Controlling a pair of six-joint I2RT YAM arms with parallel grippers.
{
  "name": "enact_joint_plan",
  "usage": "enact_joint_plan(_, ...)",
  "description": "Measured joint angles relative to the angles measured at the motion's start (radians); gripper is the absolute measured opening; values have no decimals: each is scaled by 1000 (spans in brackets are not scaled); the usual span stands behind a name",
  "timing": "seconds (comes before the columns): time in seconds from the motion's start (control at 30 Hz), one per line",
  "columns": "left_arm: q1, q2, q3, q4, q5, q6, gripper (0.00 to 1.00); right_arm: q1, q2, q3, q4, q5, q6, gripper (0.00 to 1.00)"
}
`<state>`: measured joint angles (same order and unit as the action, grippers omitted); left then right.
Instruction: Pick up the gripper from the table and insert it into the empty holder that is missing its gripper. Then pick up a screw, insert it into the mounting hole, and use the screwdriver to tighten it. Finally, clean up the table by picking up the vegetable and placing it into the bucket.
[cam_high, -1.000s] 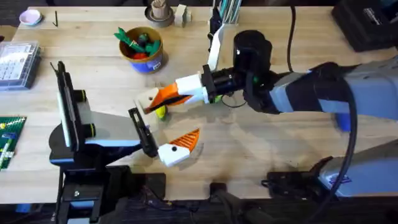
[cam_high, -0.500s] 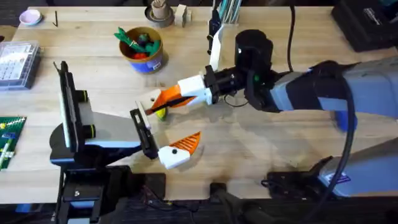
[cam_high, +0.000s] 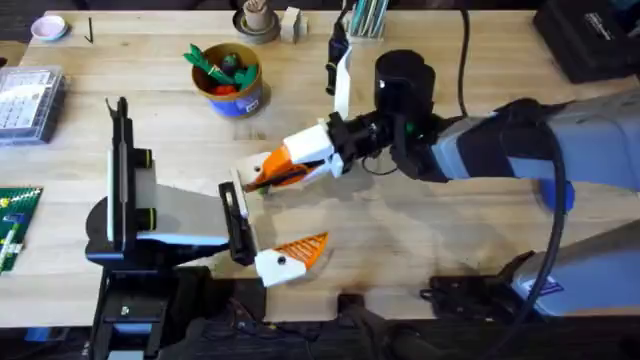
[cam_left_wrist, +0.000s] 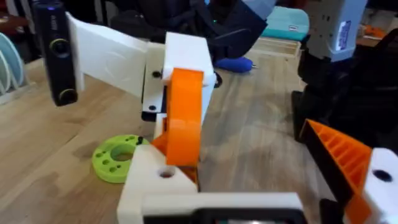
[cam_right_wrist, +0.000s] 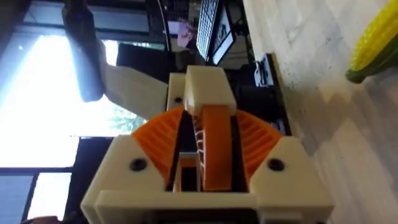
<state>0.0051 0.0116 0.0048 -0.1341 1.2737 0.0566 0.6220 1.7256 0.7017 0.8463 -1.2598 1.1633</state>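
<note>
in the last second the right tool (cam_high: 262, 175) has tipped a little and slid closer to the left arm, and the left arm has shifted too, so the two tools now meet in the middle of the tabletop (cam_high: 480, 250). the right tool is pressed together, and it seems to pinch the gripper (cam_right_wrist: 214, 149) between its orange pads. the left tool (cam_left_wrist: 255, 177) is spread wide, and its plain white finger, the holder (cam_left_wrist: 152, 180), sits just under the orange tip – touching it, as far as i can tell. so the insertion looks to be in progress, not finished. the vegetable (cam_right_wrist: 376, 40) lies on the tabletop just beside the right tool, well apart from the bucket (cam_high: 232, 85) – screw and cleaning are not yet done.
</note>
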Motion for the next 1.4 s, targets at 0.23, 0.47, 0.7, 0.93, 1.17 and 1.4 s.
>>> enact_joint_plan(0.23, -12, 0, 0, -9, 44, 5, 994, 30, 9, 0, 2, -14, -4, 589)
enact_joint_plan(0.47, -12, 0, 0, -9, 48, 8, 992, 26, 9, 0, 2, -14, -20, 873)
enact_joint_plan(0.7, -12, 0, 0, -9, 48, 8, 993, -77, 9, 0, 2, -14, -70, 906)
enact_joint_plan(0.93, -12, 0, 0, -9, 48, 8, 993, -245, 9, 0, 2, -8, -173, 909)
enact_joint_plan(1.17, -12, 0, 0, -9, 48, 8, 992, -406, 9, 12, -1, 23, -297, 912)
enact_joint_plan(1.4, -12, 0, 0, -9, 48, 8, 992, -510, 9, 125, -19, 42, -382, 913)
